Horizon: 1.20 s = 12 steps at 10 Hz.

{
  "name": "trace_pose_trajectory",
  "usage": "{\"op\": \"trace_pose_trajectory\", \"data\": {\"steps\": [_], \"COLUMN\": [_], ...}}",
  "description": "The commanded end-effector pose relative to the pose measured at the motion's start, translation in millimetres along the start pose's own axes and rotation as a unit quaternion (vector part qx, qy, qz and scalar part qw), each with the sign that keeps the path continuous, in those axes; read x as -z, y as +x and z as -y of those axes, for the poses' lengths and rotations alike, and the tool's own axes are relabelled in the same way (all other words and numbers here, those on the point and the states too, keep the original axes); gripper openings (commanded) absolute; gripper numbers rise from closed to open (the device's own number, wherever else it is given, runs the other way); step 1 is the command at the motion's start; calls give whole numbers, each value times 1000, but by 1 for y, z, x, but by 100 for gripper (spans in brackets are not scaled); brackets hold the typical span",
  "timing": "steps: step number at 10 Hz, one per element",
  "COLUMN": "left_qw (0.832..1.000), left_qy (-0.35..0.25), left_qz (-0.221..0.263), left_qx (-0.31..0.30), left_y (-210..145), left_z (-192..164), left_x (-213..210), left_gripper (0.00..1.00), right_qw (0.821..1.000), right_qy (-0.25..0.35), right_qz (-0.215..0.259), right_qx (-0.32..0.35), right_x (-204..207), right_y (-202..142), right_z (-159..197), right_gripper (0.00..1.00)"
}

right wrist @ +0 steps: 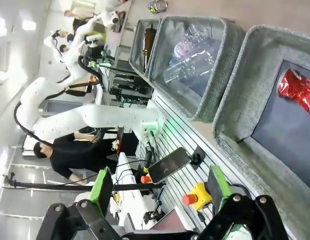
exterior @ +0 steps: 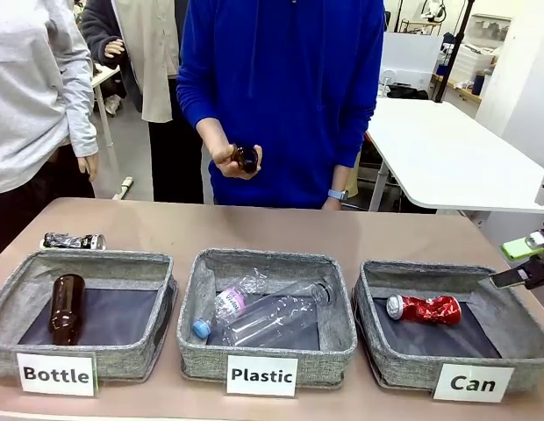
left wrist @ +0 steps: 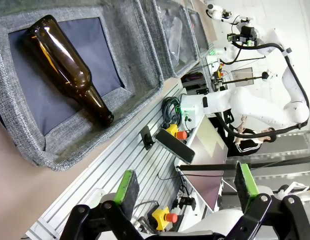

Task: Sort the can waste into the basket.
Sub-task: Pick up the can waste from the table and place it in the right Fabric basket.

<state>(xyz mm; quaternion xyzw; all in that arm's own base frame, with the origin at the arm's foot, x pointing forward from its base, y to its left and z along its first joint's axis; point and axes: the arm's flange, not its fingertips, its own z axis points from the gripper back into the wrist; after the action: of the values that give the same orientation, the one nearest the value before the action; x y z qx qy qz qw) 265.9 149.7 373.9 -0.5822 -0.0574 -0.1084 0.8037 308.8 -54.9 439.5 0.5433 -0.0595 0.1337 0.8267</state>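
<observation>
Brown bench (exterior: 342, 232) carries three grey fabric bins in a row. The red can (exterior: 424, 309) lies flat inside the basket (exterior: 412, 272) labelled "Can", at the right. The black can (exterior: 73, 240) lies on the bench at the far left, just behind the Bottle bin (exterior: 88, 259), not yet sorted. Left tool (left wrist: 186, 185): fingers spread, nothing between them. Right tool (right wrist: 160, 182): fingers spread, nothing between them. The black can is probably light, thin-walled, slick and unevenly dented; grip it across the crushed middle, clear of the ends.
</observation>
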Motion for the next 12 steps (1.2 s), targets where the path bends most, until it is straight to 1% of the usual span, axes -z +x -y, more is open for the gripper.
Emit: {"op": "trace_pose_trajectory", "data": {"steps": [1,6,7,8,9,10,11,12], "left_qw": [1000,1000,999,997,996,997,999,1000], "left_qy": [-4,0,7,21,22,16,8,5], "left_qz": [4,0,-42,-73,-87,-73,-38,16], "left_qx": [-4,0,28,20,27,26,29,25], "left_y": [1,0,14,32,40,43,38,26], "left_z": [1,0,7,11,13,14,14,12], "left_x": [-2,0,6,13,10,-10,-41,-73], "left_gripper": [100,100,100,100,100,100,100,100], "right_qw": [1000,1000,1000,1000,1000,1000,1000,1000], "right_qy": [-1,-1,-1,-1,-1,-1,-1,-1], "right_qz": [-3,-3,-3,-3,-3,-3,-3,-3], "right_qx": [-11,-11,-11,-11,-11,-11,-11,-11], "right_x": [-8,-8,-8,-8,-8,-8,-8,-8], "right_y": [-4,-4,-4,-4,-4,-4,-4,-4], "right_z": [0,0,0,0,0,0,0,0], "right_gripper": [100,100,100,100,100,100,100,100]}}
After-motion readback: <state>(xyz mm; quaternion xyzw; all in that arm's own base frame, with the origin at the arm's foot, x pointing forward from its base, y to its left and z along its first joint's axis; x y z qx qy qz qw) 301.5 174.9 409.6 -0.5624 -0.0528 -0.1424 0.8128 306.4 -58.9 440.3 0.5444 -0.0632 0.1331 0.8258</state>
